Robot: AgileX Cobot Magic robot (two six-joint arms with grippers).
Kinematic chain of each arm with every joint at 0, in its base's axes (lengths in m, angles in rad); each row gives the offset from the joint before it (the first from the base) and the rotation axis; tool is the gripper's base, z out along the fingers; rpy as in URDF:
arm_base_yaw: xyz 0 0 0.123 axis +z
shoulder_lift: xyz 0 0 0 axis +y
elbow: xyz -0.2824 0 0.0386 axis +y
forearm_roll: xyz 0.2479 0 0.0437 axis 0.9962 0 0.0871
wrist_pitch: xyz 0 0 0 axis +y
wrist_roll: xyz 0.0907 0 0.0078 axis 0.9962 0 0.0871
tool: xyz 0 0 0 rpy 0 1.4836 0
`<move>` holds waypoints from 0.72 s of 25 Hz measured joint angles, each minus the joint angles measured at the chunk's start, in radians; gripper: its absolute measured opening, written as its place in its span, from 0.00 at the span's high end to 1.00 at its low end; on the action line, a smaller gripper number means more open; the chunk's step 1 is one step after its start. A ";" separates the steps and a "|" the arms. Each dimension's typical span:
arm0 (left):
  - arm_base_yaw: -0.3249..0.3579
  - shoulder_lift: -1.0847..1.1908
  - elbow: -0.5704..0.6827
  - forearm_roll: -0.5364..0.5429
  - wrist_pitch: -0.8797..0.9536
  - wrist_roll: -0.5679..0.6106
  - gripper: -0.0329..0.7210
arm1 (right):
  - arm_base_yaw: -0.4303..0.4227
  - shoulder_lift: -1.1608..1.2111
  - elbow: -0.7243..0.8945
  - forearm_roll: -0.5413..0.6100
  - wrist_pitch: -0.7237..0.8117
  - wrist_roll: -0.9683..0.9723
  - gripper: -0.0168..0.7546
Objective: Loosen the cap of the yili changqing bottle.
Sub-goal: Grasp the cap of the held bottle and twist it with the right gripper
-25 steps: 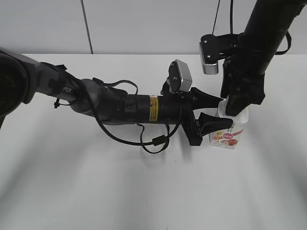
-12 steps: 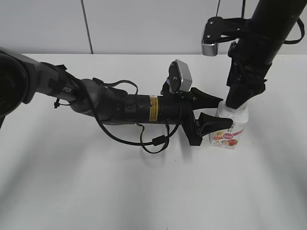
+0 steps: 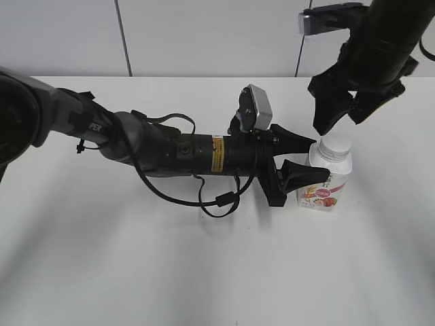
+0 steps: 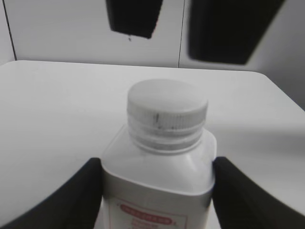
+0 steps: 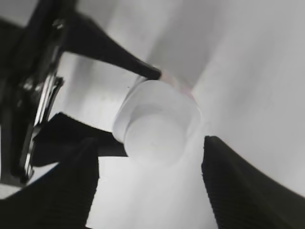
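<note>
The yili changqing bottle (image 3: 325, 180) stands upright on the white table, white with a pink-red fruit label. Its white ribbed cap (image 3: 336, 145) sits on the neck. My left gripper (image 3: 304, 163) is shut on the bottle's body, one black finger on each side; in the left wrist view the bottle (image 4: 157, 186) fills the space between the fingers (image 4: 157, 191), with the cap (image 4: 167, 112) above. My right gripper (image 3: 342, 115) is open and empty, hanging above the cap. In the right wrist view the cap (image 5: 155, 133) lies below and between the spread fingers (image 5: 150, 186).
The white table (image 3: 136, 272) stretches around the bottle. A pale wall (image 3: 204, 34) runs behind the table's far edge. The left arm (image 3: 170, 153) with its cable loop lies low across the middle of the table.
My right gripper has let go of the cap, opened and risen above the bottle. The left gripper and the bottle have stayed in place.
</note>
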State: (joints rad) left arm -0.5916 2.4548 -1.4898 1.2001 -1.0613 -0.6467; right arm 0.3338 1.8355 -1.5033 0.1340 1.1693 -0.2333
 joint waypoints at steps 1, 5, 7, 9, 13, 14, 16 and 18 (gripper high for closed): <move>0.000 0.000 -0.001 0.000 0.000 0.000 0.39 | 0.000 0.000 0.000 -0.023 0.001 0.129 0.29; 0.000 -0.001 -0.002 0.010 0.000 0.000 0.39 | 0.000 0.000 0.000 -0.059 0.004 0.333 0.29; 0.000 -0.001 -0.002 0.012 0.000 0.000 0.39 | 0.000 0.000 0.000 -0.049 0.005 0.359 0.29; 0.000 -0.002 -0.002 0.012 0.000 0.000 0.39 | 0.000 0.008 0.000 -0.045 0.005 0.367 0.29; 0.000 -0.003 -0.002 0.015 0.000 0.000 0.39 | 0.000 0.044 0.000 -0.044 0.010 0.375 0.29; 0.000 -0.003 -0.002 0.015 0.000 0.000 0.39 | 0.000 0.052 0.000 -0.043 0.010 0.376 0.29; 0.000 -0.003 -0.002 0.015 0.000 0.000 0.39 | 0.000 0.060 0.000 -0.043 0.010 0.377 0.30; 0.000 -0.003 -0.002 0.015 0.000 0.000 0.39 | 0.000 0.064 0.000 -0.043 0.011 0.377 0.30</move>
State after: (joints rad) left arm -0.5916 2.4520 -1.4917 1.2154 -1.0613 -0.6467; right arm 0.3338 1.8991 -1.5033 0.0912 1.1807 0.1432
